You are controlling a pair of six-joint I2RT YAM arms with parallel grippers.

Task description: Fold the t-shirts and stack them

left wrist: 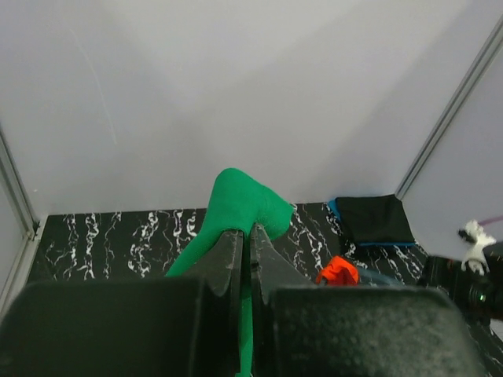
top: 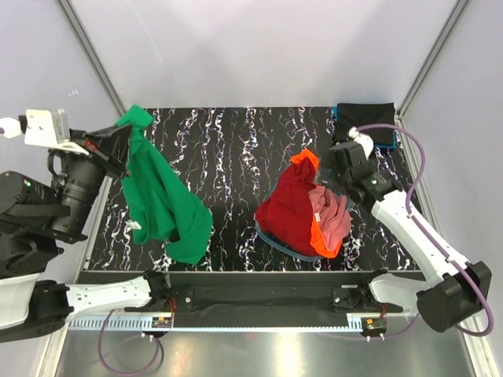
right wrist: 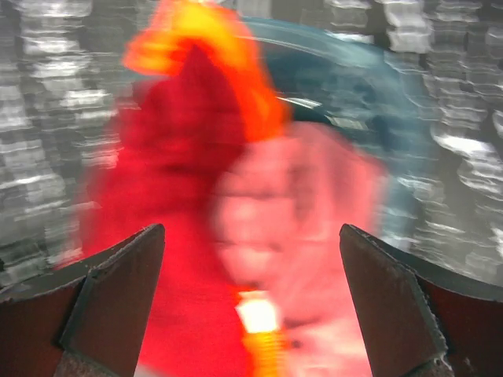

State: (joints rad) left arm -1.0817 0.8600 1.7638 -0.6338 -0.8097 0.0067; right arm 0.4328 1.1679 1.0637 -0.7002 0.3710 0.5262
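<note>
My left gripper (top: 118, 141) is shut on the bright green t-shirt (top: 161, 200) and holds it high at the far left, so the shirt hangs down to the table. In the left wrist view the green cloth (left wrist: 240, 200) is pinched between the shut fingers (left wrist: 228, 259). My right gripper (top: 334, 169) is open above a heap of maroon-red (top: 289, 208), orange (top: 308, 166) and pink (top: 332, 216) shirts in a clear tub (top: 271, 239). The right wrist view is blurred and shows the red shirt (right wrist: 165, 196) below open fingers (right wrist: 118, 283). A folded black shirt (top: 365, 114) lies on a blue one at the back right.
The black marbled table (top: 236, 157) has grey walls at the back and metal posts at the corners. The folded stack also shows in the left wrist view (left wrist: 373, 220). The arm bases sit along the near rail (top: 251, 297).
</note>
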